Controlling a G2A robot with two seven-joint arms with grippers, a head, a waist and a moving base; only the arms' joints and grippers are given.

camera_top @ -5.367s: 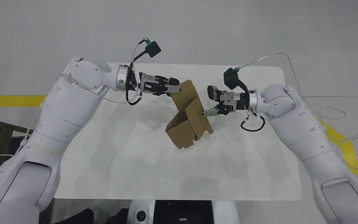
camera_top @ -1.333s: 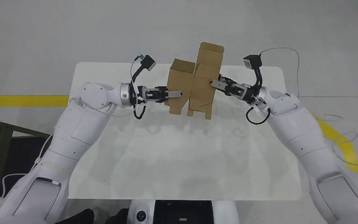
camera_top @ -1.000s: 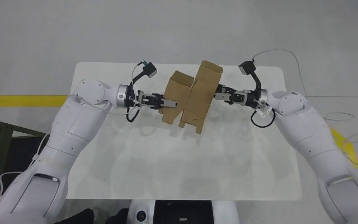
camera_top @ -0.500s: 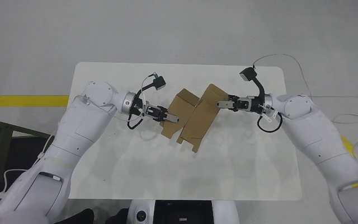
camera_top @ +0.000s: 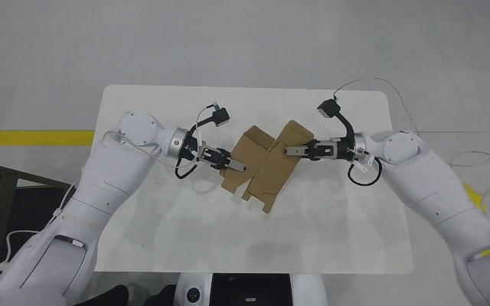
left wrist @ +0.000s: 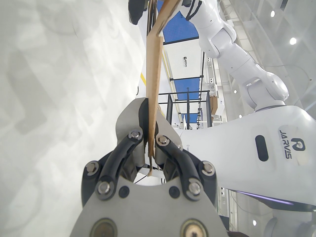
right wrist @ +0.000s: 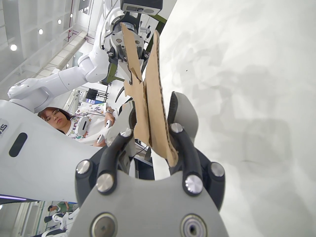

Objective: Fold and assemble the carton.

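A brown cardboard carton (camera_top: 262, 163) hangs low over the middle of the white table (camera_top: 344, 229), between both arms, its panels mostly collapsed and tilted. My left gripper (camera_top: 236, 164) is shut on the carton's left edge; in the left wrist view the fingers (left wrist: 142, 114) pinch a thin cardboard panel (left wrist: 154, 75). My right gripper (camera_top: 293, 151) is closing on the right flap; in the right wrist view two cardboard layers (right wrist: 150, 114) sit between its fingers (right wrist: 179, 107). The left gripper (right wrist: 123, 48) shows beyond the carton there.
The table's edges run close behind the carton and farther off at the front. A yellow line (camera_top: 31, 138) marks the floor to the left. Cables (camera_top: 383, 76) trail from the right arm over the back right corner.
The carton came down from standing upright near the table's back edge and now lies flatter and nearer the middle. Both grippers moved with it, the left still holding it and the right now closing on it.
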